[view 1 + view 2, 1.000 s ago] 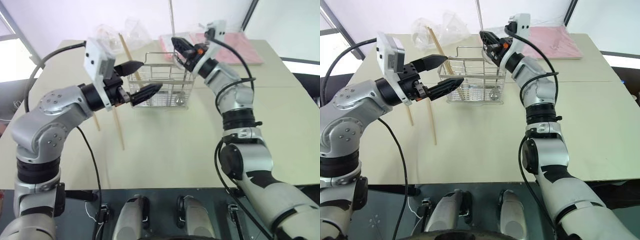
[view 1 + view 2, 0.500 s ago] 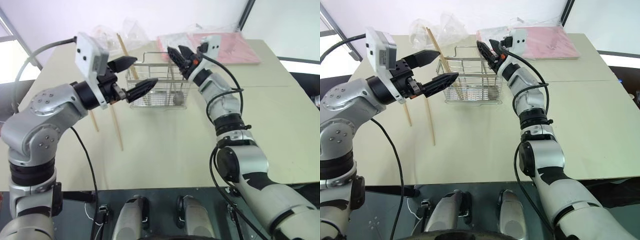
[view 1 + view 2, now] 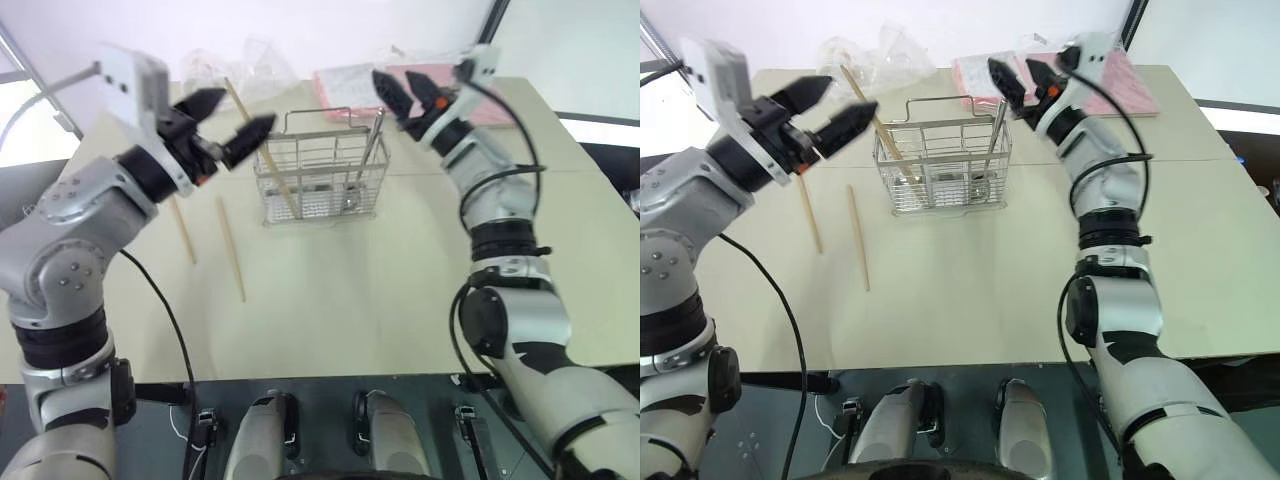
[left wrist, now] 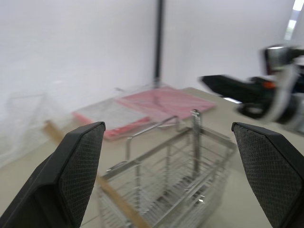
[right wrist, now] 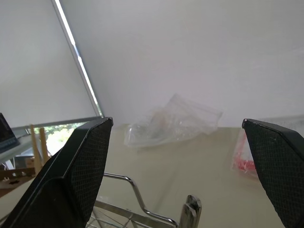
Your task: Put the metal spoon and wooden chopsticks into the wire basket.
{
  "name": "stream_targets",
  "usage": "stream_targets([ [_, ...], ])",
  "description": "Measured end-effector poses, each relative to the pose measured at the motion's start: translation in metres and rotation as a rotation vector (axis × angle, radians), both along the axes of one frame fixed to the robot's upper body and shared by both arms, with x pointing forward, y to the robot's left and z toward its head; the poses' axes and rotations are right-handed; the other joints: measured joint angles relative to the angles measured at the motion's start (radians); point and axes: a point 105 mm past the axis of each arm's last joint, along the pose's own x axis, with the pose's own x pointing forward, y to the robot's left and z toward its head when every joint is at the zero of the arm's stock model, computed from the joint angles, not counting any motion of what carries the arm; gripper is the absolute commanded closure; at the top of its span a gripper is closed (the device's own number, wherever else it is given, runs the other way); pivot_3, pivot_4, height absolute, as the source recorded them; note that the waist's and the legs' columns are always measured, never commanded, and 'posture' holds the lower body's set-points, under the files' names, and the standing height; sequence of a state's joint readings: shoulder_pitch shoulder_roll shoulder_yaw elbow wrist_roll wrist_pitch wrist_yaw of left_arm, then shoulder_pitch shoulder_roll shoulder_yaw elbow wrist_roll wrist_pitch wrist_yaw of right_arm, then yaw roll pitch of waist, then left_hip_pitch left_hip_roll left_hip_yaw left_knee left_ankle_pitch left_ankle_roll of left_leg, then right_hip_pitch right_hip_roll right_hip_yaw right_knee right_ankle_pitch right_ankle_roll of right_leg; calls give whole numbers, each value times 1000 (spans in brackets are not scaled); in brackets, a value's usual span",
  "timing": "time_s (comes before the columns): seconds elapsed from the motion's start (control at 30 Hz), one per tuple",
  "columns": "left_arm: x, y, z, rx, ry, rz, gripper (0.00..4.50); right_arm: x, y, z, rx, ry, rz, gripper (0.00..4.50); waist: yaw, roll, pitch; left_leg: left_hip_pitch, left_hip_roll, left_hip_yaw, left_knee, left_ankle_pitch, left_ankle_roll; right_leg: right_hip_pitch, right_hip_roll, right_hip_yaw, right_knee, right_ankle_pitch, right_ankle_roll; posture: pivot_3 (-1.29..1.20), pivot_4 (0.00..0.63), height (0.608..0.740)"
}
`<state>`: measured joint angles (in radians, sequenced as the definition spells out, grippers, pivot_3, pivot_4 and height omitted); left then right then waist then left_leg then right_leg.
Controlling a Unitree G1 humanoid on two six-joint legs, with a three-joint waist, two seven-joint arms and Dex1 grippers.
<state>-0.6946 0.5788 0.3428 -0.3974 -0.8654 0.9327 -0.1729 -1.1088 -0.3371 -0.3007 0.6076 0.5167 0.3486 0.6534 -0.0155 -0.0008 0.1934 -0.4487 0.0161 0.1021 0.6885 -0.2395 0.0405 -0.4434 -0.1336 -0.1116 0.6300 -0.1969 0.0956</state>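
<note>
The slim shiny metal spoon (image 3: 372,150) is in: it stands handle-up in the small silver wire-grid basket (image 3: 322,175), leaning against its right-hand end, bowl down among the wires. Two long light-brown wooden chopsticks are in too, slanting out over the basket's left corner. So by my reading this job is partly done.

Count the sticks: four in sight. Two in the basket, and two lying flat on the pale worktop (image 3: 400,260) just left of it, the longer loose chopstick (image 3: 231,248) nearer the basket and the other loose chopstick (image 3: 182,229) beyond it, partly behind the left arm. One spoon, one basket.

The right claw (image 3: 410,93) hangs just beside the spoon's handle tip, black fingers spread wide, gripping nothing. The left claw (image 3: 228,118) hovers over the basket's left corner near the leaning sticks, also wide and empty.

What's left, I'd say, is those two loose sticks on the worktop. At the back lie crumpled clear plastic bags (image 3: 875,50) and a flat pink packet (image 3: 1110,85), well apart from the action.
</note>
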Motion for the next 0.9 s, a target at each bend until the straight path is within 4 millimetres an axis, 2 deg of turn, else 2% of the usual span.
stream_targets([
  [0.13, 15, 42, -8, -123, 107, 214, 0, -22, -13, 23, -13, -20, 69, 25, 1, 0, 0, 1, 0, 0, -3, 0, 0, 0, 0, 0, -1, 0, 0, 0, 150, 699],
  [0.2, 24, 64, -18, -155, 181, 347, 0, -37, -11, 22, -98, -45, 129, 25, 3, 0, 0, 2, 0, 0, -3, -2, 3, 0, 0, 0, -1, 0, 0, 0, 150, 699],
  [0.23, 29, 73, -24, -169, 219, 403, 0, -44, -10, 18, -147, -47, 159, 25, 5, 0, 0, 2, 0, 0, -3, -2, 4, 1, 0, 0, -1, 0, 0, 0, 150, 699],
  [0.33, 42, 111, -55, -188, 385, 637, 0, -81, -7, -15, -337, -12, 351, 25, 12, -2, 0, 2, -1, 0, -3, -3, 4, 1, -1, 0, -2, 0, 0, 0, 150, 699],
  [0.4, 46, 125, -76, -165, 476, 729, 0, -100, -8, -32, -419, 22, 450, 25, 14, -2, 0, 2, -1, 1, -3, -3, 4, 1, -1, 0, -2, 0, 0, 0, 150, 699],
  [0.5, 59, 129, -97, -140, 595, 780, 0, -121, -8, -42, -505, 38, 539, 25, 26, -3, 1, 2, 0, 0, -3, -3, 4, 0, 0, 0, -2, 0, 0, 0, 150, 699],
  [0.6, 80, 123, -109, -141, 693, 774, 0, -133, -3, -47, -536, 42, 589, 25, 31, -5, 0, 2, 0, 0, -3, -3, 1, 0, -1, -1, -2, 0, 0, 0, 150, 699],
  [0.77, 105, 115, -127, -150, 814, 778, 0, -140, 0, -51, -543, 42, 592, 25, 30, -7, 1, 0, 0, 1, -3, -3, 0, -1, -1, -1, -4, 0, 0, 0, 150, 699],
  [0.9, 112, 111, -142, -129, 880, 784, 0, -141, -2, -53, -540, 48, 561, 25, 28, -9, 2, -1, 0, 2, -4, -2, -2, -1, -2, -1, -5, 1, 0, 0, 150, 699],
])
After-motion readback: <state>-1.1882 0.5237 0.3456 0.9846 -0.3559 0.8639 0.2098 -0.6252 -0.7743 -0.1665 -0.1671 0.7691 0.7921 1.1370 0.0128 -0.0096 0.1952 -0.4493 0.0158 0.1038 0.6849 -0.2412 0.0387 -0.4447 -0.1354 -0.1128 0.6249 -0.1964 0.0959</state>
